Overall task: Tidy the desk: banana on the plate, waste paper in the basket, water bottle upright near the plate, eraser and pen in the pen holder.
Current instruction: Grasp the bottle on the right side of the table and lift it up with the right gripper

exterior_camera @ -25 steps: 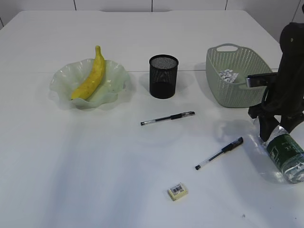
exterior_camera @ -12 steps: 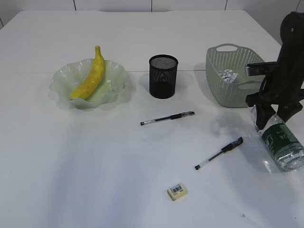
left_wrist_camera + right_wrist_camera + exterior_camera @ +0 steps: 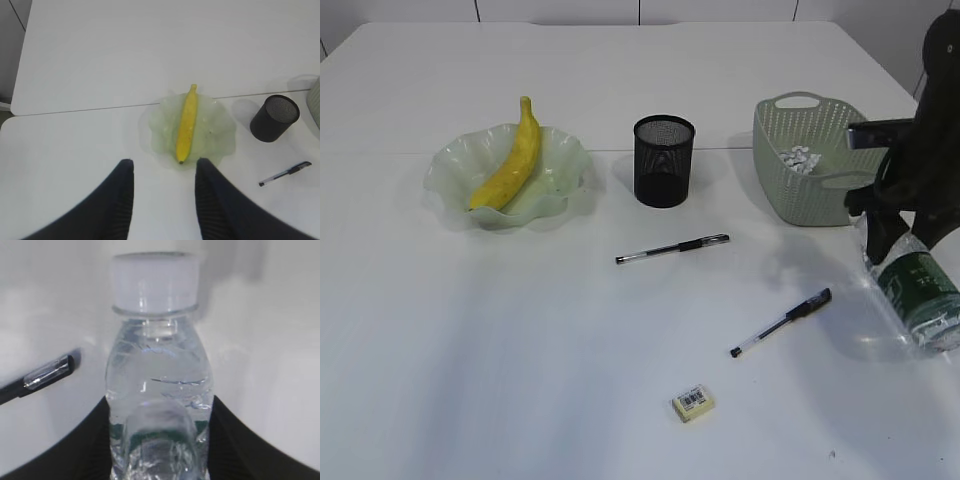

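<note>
At the right edge of the bench (image 3: 620, 340), the water bottle (image 3: 918, 300) is tilted, its neck hidden behind the right claw (image 3: 888, 245); only the right wrist view shows the white cap, the clear shoulder and the two dark fingers (image 3: 230, 440) pressed against the bottle's sides, clamped on it. The left claw (image 3: 164, 175), seen only in its own wrist view, hangs with fingers apart and nothing between them, high above the bench and well back from the plate (image 3: 220, 137) holding the banana (image 3: 186, 125). Outward lie a pen (image 3: 782, 323) beside the bottle, another pen (image 3: 672, 249) before the pen holder (image 3: 664, 160), the eraser (image 3: 693, 402) with its barcode sticker, unreadable, and the basket (image 3: 790, 185) holding waste paper (image 3: 802, 158). The bottle's green label cannot be read.
</note>
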You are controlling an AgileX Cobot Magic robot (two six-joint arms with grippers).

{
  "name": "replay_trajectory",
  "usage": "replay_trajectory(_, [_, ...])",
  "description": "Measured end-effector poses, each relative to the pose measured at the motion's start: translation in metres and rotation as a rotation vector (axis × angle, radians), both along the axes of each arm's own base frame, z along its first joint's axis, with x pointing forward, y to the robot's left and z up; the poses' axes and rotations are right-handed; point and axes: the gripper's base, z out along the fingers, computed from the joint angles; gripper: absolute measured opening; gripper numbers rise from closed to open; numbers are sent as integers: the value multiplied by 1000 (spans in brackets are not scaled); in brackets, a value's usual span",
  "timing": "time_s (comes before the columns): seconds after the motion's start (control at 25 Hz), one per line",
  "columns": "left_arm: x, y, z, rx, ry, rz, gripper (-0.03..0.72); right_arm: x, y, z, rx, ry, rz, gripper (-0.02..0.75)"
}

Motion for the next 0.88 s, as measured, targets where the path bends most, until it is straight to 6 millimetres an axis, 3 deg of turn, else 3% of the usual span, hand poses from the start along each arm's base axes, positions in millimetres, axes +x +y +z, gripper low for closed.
replay_trajectory(0.24, [0, 0, 0, 0, 0, 0, 286, -9, 0, 27, -1, -55, -2, 360])
replay_trajectory(0.6, [0, 0, 0, 0, 0, 0, 286, -42, 1, 38, 1, -24, -10, 360])
replay_trajectory(0.88, [0, 0, 0, 0, 0, 0, 286, -59, 5, 77, 33, -123, -23, 360])
